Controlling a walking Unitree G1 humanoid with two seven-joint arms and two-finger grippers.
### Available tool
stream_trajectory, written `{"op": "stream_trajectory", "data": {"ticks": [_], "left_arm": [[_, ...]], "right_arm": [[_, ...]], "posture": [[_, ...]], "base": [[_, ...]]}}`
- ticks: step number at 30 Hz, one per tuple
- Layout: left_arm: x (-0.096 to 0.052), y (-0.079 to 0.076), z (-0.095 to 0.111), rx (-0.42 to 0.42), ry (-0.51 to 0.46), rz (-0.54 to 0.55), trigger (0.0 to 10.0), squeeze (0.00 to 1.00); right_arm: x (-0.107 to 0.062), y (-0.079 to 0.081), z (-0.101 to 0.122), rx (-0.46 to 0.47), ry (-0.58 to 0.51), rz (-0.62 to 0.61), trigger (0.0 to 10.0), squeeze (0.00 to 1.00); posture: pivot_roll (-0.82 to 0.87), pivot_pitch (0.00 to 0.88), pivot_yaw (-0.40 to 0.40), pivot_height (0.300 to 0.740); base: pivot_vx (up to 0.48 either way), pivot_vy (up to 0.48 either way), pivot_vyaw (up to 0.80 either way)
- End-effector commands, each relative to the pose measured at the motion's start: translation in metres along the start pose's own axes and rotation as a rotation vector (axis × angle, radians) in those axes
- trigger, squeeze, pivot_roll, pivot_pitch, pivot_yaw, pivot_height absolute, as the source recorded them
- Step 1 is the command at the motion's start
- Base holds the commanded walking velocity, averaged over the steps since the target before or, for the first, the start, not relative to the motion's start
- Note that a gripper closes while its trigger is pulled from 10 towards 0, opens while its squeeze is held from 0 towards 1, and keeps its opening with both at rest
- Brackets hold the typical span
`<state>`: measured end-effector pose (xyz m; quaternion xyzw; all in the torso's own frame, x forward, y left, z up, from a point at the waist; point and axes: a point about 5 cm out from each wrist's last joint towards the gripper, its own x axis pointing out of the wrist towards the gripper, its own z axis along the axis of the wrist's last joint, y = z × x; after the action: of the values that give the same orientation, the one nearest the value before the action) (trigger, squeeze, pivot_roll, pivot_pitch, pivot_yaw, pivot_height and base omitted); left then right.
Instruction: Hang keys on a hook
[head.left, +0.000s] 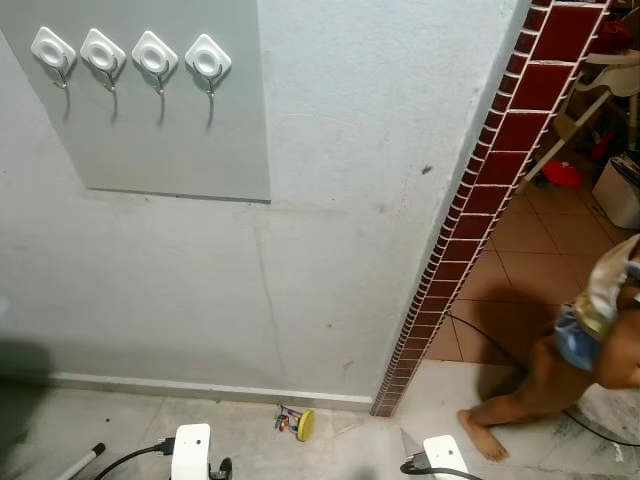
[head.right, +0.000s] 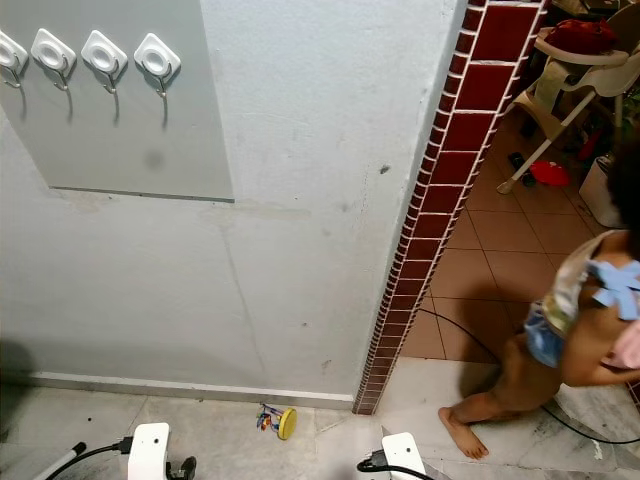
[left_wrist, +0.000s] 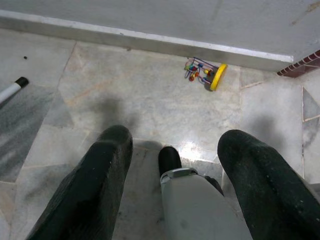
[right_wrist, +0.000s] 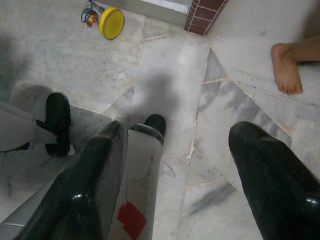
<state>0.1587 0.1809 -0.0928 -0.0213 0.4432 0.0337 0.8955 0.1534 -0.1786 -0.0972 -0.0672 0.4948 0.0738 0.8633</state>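
Note:
Several white diamond-shaped hooks (head.left: 155, 55) sit in a row on a grey panel (head.left: 170, 130) high on the wall, all of them bare. A small colourful bead-and-wire toy with a round yellow base (head.left: 296, 422) lies on the marble floor by the skirting board, near the brick pillar's foot. In the left wrist view the toy lies well ahead of my open left gripper (left_wrist: 172, 145), which hangs over my own foot. My right gripper (right_wrist: 180, 135) hangs open too, with the toy off beyond its finger (right_wrist: 95, 170).
A red brick pillar (head.left: 490, 170) ends the wall on the right. A person (head.left: 575, 360) stands barefoot just past it, their foot (right_wrist: 286, 67) close to my right side. A black-tipped stick (left_wrist: 12, 87) and a cable (head.left: 130, 458) lie at my left.

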Motion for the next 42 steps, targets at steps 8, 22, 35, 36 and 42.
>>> {"op": "stream_trajectory", "data": {"ticks": [8,22,35,36,42], "left_arm": [[-0.0081,0.0276,-0.0183,-0.014,0.055,0.076,10.0,0.0],[-0.0074,0.0284,-0.0155,-0.015,0.048,0.075,10.0,0.0],[-0.0079,0.0286,-0.017,-0.016,0.051,0.075,10.0,0.0],[-0.0079,0.0286,-0.017,-0.016,0.051,0.075,10.0,0.0],[-0.0079,0.0286,-0.017,-0.016,0.051,0.075,10.0,0.0]], "right_arm": [[0.002,-0.0037,0.0122,-0.131,-0.003,-0.006,10.0,0.0],[0.0019,-0.0041,0.0123,-0.134,-0.003,-0.008,10.0,0.0],[0.0016,-0.0046,0.01,-0.148,0.007,-0.009,10.0,0.0],[0.0016,-0.0046,0.01,-0.148,0.007,-0.009,10.0,0.0],[0.0016,-0.0046,0.01,-0.148,0.007,-0.009,10.0,0.0]], "posture": [[-0.04,0.0,-0.018,0.74],[-0.05,0.0,-0.017,0.74],[-0.05,0.0,-0.018,0.74],[-0.05,0.0,-0.018,0.74],[-0.05,0.0,-0.018,0.74]], "base": [[0.0,0.0,0.0],[0.0,0.0,0.0],[0.0,0.0,0.0],[0.0,0.0,0.0],[0.0,0.0,0.0]]}}
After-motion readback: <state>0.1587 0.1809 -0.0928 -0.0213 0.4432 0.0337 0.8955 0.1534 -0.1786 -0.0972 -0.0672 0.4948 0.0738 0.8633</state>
